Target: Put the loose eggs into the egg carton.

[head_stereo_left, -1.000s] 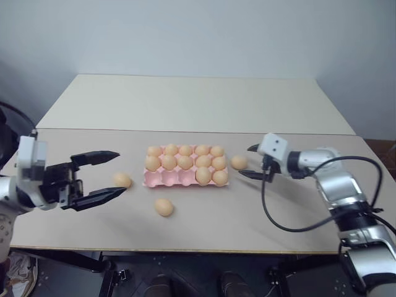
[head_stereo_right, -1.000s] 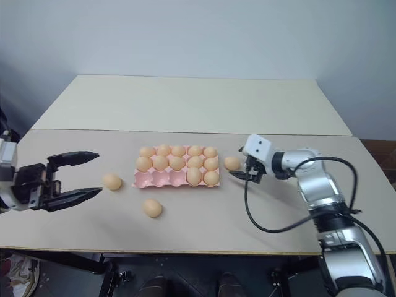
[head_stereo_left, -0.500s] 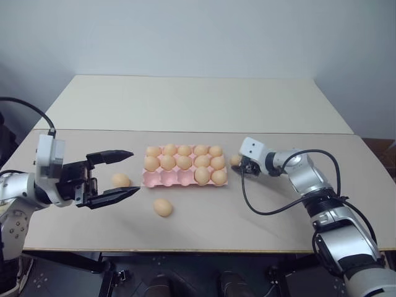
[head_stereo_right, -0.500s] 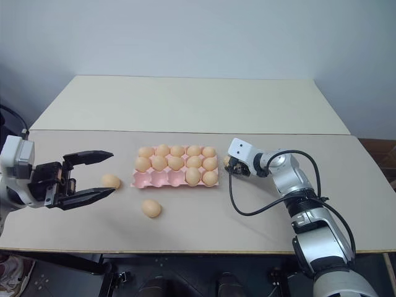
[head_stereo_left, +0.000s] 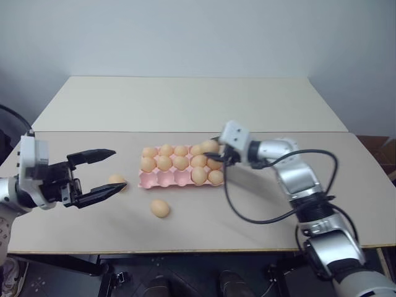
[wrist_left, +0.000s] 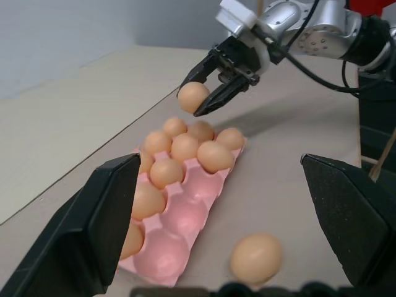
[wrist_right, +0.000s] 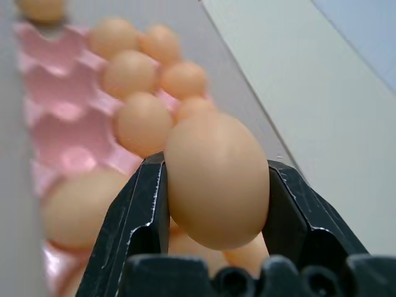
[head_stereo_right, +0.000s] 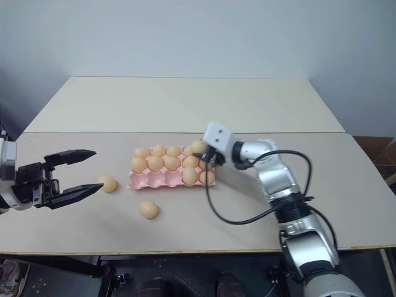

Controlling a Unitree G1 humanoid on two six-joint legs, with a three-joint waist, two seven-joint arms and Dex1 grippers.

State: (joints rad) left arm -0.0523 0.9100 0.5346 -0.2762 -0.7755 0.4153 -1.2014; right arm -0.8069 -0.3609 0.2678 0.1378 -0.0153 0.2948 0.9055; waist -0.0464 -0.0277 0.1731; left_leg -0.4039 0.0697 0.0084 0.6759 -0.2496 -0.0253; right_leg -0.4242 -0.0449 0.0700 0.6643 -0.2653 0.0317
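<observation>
A second ago my right pincer [head_stereo_left: 215, 153] stood with its fingers apart on both sides of an egg that lay on the table [head_stereo_left: 260, 216], just beside the right end of the egg carton [head_stereo_left: 180, 179]. Now the fingers are clamped on that egg [head_stereo_left: 209, 146], and I have lifted it off the table and carried it to the left. It hangs above the right end of the carton, over the back rows, and it does not touch the eggs under it. In the right wrist view the egg sits firmly between the two black pads [wrist_right: 141, 210].

My left pincer [head_stereo_left: 105, 170] has its fingers wide apart and holds nothing. It hovers near the left end of the carton, as it did before. A loose egg [head_stereo_left: 116, 179] lies on the table between its fingertips and the carton, and another loose egg [head_stereo_left: 160, 208] lies in front of the carton, well apart from it.

For the task this means that one loose egg is now in my grip but not yet placed. The free cups I can see are in the front row, towards the left. I think I must bring the egg forward and left to one of them, then lower it gently, because the neighbouring cups are already full and a bump could disturb them.
</observation>
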